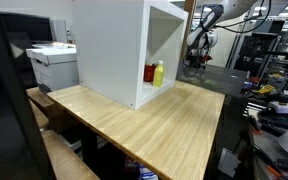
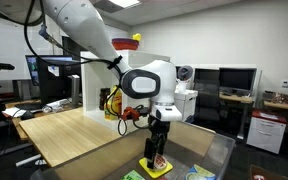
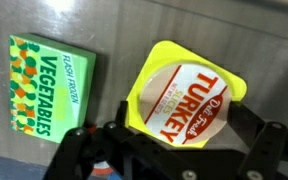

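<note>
My gripper (image 3: pixel 169 150) is black. At twelve o'clock from it, the turkey tub (image 3: pixel 184 95) is yellow with a red-and-white label. At nine o'clock, the vegetables box (image 3: pixel 52 85) is green, speckled orange and yellow. The table (image 3: pixel 114 30) is streaky grey.

Soft, even light from overhead fills both exterior views, which are coarse and grainy. The bench (image 1: pixel 154 120) shows a pale sheen in front of the white cabinet (image 1: pixel 109 45); inside the cabinet lies shade. In the wrist view the turkey tub (image 3: pixel 189 100) is sharp, the gripper (image 3: pixel 174 145) dark and blurred.
</note>
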`<state>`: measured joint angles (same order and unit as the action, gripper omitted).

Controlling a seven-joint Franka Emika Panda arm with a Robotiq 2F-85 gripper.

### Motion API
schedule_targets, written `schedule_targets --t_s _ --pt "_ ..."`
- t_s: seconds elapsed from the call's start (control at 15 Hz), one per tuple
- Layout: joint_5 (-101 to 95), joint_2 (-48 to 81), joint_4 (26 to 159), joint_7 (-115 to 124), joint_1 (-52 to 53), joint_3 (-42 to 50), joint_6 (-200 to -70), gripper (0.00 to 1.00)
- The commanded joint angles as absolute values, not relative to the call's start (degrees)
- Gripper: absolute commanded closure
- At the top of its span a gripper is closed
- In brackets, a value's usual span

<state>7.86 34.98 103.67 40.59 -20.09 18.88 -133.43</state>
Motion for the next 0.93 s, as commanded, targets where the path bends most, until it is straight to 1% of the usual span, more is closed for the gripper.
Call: schedule_targets --t_s 0.0,0.87 --pt "9.3 36.8 102.6 38.0 -20.7 18.7 -133.8 0.0" --pt "8.7 39.1 101.5 38.1 -20.3 19.1 -134.3 0.0"
